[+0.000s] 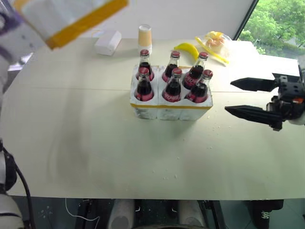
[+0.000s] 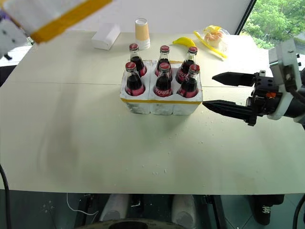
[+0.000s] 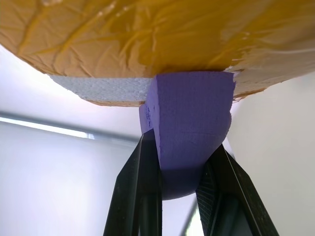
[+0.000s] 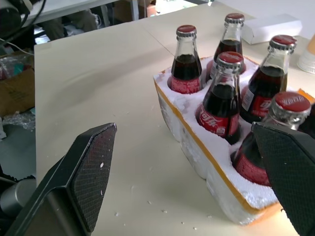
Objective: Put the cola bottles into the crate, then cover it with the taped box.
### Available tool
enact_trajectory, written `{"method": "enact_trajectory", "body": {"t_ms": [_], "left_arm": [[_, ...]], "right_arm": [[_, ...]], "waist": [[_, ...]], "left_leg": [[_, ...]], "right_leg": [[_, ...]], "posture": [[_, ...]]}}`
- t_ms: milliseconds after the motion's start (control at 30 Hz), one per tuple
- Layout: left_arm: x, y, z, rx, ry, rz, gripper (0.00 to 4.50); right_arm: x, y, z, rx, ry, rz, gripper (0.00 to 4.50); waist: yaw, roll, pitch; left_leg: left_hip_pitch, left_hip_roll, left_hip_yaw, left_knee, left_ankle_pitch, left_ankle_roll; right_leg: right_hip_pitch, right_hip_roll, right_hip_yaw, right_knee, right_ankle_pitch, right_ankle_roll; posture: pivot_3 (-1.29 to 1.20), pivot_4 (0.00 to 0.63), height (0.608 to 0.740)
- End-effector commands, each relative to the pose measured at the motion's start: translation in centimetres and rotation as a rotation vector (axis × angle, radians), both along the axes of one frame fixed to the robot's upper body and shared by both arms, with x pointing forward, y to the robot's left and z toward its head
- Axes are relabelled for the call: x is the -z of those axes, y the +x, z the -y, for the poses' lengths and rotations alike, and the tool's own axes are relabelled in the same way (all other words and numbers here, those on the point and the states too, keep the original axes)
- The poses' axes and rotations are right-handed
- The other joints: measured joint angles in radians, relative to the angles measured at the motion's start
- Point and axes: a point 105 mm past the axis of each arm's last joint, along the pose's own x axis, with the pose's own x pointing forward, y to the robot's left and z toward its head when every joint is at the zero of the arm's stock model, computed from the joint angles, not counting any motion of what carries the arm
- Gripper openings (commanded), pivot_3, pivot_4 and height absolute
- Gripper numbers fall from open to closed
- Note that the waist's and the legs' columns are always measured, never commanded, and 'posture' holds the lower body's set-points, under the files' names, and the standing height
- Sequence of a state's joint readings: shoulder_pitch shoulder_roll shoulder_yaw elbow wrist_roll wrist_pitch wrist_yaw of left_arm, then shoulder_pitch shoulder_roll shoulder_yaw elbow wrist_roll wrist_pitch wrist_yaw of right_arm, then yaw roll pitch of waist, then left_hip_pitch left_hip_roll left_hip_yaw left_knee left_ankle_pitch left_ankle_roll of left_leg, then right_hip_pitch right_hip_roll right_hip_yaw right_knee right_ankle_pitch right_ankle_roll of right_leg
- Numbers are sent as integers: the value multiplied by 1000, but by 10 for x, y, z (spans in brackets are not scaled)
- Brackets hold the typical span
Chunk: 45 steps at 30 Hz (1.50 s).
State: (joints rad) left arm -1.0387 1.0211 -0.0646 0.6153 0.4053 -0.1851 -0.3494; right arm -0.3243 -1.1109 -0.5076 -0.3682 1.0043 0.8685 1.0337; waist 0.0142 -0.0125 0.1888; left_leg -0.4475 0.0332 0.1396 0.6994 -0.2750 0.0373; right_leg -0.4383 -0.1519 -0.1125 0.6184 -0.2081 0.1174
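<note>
Six cola bottles are seated upright in the wells of the crate, two rows of three; the crate is set on the pale table, slightly toward its far side, with a yellow tape band running just under its rim; small white crumbs are scattered on the table near it.

The taped box is held up in the air at the robot's left, well apart from the crate and tilted, a yellow stripe seen along its lower edge; in the left wrist view the left gripper is clamped narrowly on a purple block fixed to the side of the box.

The right gripper is held level just beside the crate's right end, its fingers spread wide with nothing between them.

At the far side of the table a small plain white box, a paper cup, a banana and a clear bag of yellow items are seen.
</note>
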Motion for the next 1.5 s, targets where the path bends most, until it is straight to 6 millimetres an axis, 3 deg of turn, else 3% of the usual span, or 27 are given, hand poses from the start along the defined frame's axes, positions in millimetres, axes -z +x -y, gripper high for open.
{"method": "enact_trajectory", "body": {"t_ms": [33, 233, 367, 500, 633, 900, 1133, 1300, 1400, 1500], "left_arm": [[-20, -2, 51, 180, 37, 12, 358], [-12, -9, 125, 399, 125, -65, 358], [2, -17, 156, 489, 219, -91, 358], [19, -19, 165, 510, 290, -126, 358], [47, -16, 159, 449, 385, -178, 358], [70, -19, 177, 487, 458, -174, 358], [86, -17, 162, 458, 469, -222, 3950], [92, -26, 150, 517, 226, -335, 3950], [95, -44, 146, 682, -169, -541, 3950], [86, -81, 137, 929, -574, -828, 3950]], "right_arm": [[-10, -5, 6, 25, 3, 65, 4500], [-6, -6, 13, 77, 16, 62, 4500], [-4, -8, 15, 100, 26, 60, 4500], [-2, -9, 15, 116, 32, 61, 4500], [-4, -10, 15, 127, 40, 66, 4500], [-7, -5, 13, 132, 56, 76, 4500], [-6, -3, 12, 122, 61, 73, 4500], [-2, -3, 17, 140, 53, 57, 4500], [1, -3, 20, 148, 51, 47, 4500], [4, -1, 23, 154, 44, 31, 4500]], "waist": [[-1, 0, 0], [-2, 0, 0], [-3, 0, 0], [-2, 0, 0], [-2, 0, 0], [0, 0, 0], [-2, 0, 0], [-1, 0, 0], [-1, 0, 0], [-4, 0, 0]], "left_leg": [[1, 0, 0, 0, 0, 0], [2, 0, 0, 0, 0, 0], [3, 0, 0, 0, 1, -1], [4, 0, -2, 0, 1, -1], [5, 0, -4, 1, 1, -1], [4, 0, -5, 1, 0, 0], [5, 0, -5, 1, 0, 0], [5, 1, -5, 1, 0, 0], [4, 1, -6, 1, 0, 0], [5, 4, -6, 1, 1, 0]], "right_leg": [[1, 0, 0, 0, 0, 0], [2, 1, 0, 0, 0, 0], [2, 1, 0, 0, 0, 1], [4, 1, 0, 0, -1, 1], [5, 1, 0, -1, -1, 1], [6, 1, 0, -1, -1, 1], [6, 1, 0, -1, -1, 1], [6, 1, 0, -1, -1, 1], [6, 1, 0, -1, -1, 1], [6, 1, 0, -1, -1, 1]], "posture": [[0, 150, 740], [0, 150, 740], [0, 150, 740], [0, 150, 740], [0, 150, 740], [0, 150, 740], [0, 150, 740], [0, 150, 740], [0, 150, 740], [0, 150, 740]]}}
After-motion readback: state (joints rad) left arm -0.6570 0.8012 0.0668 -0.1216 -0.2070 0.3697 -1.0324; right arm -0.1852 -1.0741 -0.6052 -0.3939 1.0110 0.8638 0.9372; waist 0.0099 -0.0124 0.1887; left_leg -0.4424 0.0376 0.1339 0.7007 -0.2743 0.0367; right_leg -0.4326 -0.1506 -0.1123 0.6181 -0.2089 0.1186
